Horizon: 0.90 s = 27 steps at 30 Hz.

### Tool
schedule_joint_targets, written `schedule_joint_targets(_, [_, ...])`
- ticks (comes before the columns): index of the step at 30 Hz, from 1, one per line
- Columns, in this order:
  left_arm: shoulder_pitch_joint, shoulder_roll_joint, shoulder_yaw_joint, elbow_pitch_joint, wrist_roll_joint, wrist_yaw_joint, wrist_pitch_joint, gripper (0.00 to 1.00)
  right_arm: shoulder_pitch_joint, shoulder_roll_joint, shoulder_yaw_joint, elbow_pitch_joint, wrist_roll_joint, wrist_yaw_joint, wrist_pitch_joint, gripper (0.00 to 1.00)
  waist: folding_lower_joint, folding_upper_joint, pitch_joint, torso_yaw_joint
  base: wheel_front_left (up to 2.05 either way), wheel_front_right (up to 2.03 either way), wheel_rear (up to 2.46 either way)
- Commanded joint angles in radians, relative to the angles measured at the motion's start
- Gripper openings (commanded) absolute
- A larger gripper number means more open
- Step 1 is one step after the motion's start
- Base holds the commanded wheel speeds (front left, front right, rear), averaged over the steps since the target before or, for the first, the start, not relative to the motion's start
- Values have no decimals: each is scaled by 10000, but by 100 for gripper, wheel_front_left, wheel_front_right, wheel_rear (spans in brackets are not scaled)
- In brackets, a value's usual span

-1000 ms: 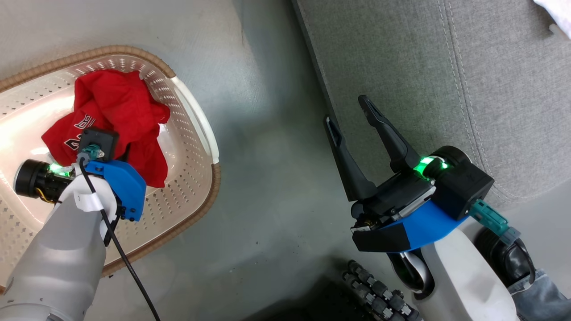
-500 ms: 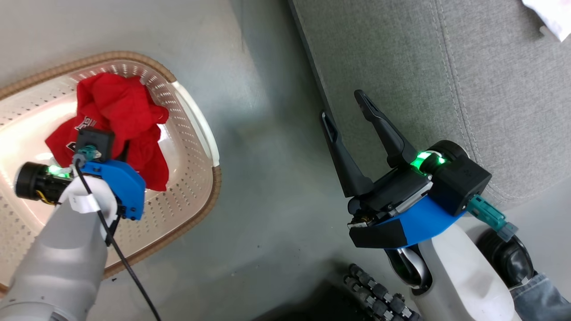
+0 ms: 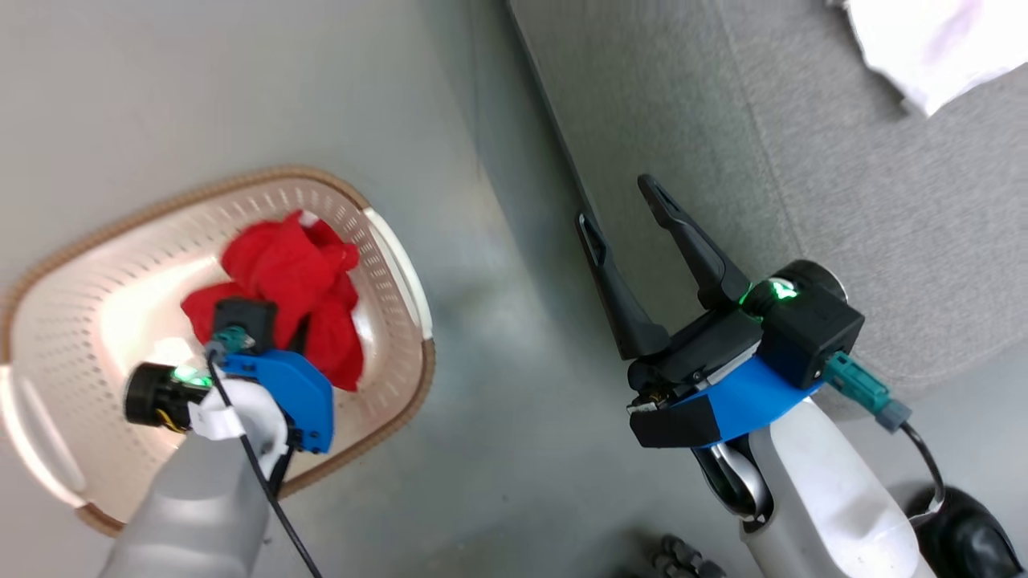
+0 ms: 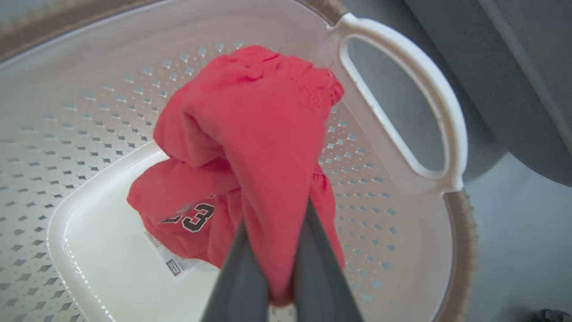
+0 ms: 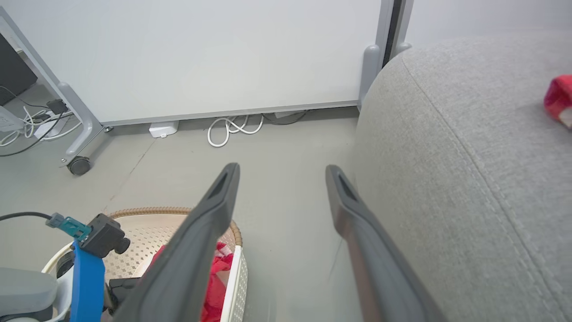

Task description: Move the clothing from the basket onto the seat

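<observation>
Because its two fingers are pinched tight on a fold of cloth, the left gripper (image 4: 277, 219) in its own wrist view has the red clothing (image 4: 250, 116) bunched and draped from its tips. The rest trails down to the bottom of the basket (image 4: 402, 58) just ahead, a printed number showing. Seen from the head, that arm points down into the basket, a posture suited to lifting the bundle clear of the wall. The right gripper (image 3: 620, 205) hangs spread wide and empty at the edge of the seat (image 3: 843, 201), probably kept out of the way. Its wrist view has bare grey cushion to the fingers' right, with a red piece (image 5: 556, 100) far off on it.
</observation>
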Motion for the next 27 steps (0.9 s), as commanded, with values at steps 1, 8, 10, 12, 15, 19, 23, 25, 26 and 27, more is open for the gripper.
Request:
schedule_joint_targets(1, [119, -106, 32, -94, -64, -72, -58, 0, 151, 17, -55, 101, -86, 1, -34, 100, 0, -1, -903, 377, 0, 0, 0])
schedule_joint_targets(8, [802, -525, 214, -802, -305, -73, -88, 0, 560, -315, 62, 593, -280, 1, -34, 100, 0, -1, -2640, 1044, 0, 0, 0])
schedule_joint_targets(10, [1109, -555, 255, -1048, -320, -74, -89, 0, 686, -379, 124, 702, -224, 1, -34, 100, 0, -1, -3146, 1162, 0, 0, 0])
schedule_joint_targets(12, [1432, -568, 320, -1267, -367, -52, -91, 0, 818, -432, 186, 814, -143, 1, -34, 100, 0, -1, -3626, 1255, 0, 0, 0])
schedule_joint_targets(15, [1972, -645, 269, -1561, -402, -54, -93, 0, 1053, -518, 238, 1005, -45, 1, -24, 100, 0, -1, -4372, 1418, 0, 0, 0])
schedule_joint_targets(19, [2415, -671, -24, -2074, -595, -54, -94, 0, 1429, -684, 292, 1151, 84, 1, 69, 100, 0, -1, -5148, 1673, 0, 0, 0])
schedule_joint_targets(23, [2697, -670, -335, -2511, -792, -55, -93, 0, 1867, -856, 237, 1204, 162, 1, 250, 100, 0, -1, -5867, 1977, 0, 0, 0])
schedule_joint_targets(25, [2747, -678, -544, -2710, -866, -56, -94, 0, 2068, -922, 180, 1184, 183, 1, 315, 100, 0, -1, -6189, 2113, 0, 0, 0])
schedule_joint_targets(26, [2770, -672, -622, -2802, -930, -56, -95, 0, 2182, -938, 158, 1158, 194, 1, 376, 100, 0, -1, -6321, 2174, 0, 0, 0])
schedule_joint_targets(27, [2810, -679, -733, -2883, -963, -56, -95, 0, 2289, -949, 139, 1160, 204, 1, 399, 100, 0, -1, -6493, 2243, 0, 0, 0])
